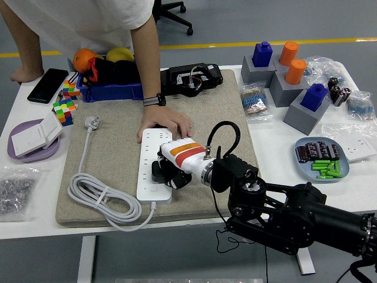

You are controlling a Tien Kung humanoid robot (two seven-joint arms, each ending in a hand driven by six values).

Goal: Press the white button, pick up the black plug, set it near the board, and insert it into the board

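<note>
The right arm [283, 215] is black and bulky, with a black cable looping above its wrist. Its hand [177, 162] has a white shell with orange and red stripes and black fingers [162, 171]. The person [88, 23] wears a white shirt and a black wristband [154, 101].

The right hand [174, 165] hides the black plug and part of the board [152, 171].

White power strip [152, 167] with white cable [100, 197] on a beige-grey mat [112, 150]. Right hand [171, 171] has a white shell with orange and red stripes and black fingers; arm [294, 218] black. Far right: grey blocks [294, 94] with blue and orange pegs. Purple plate [23, 150] left. Blue tray [112, 91] far.
</note>
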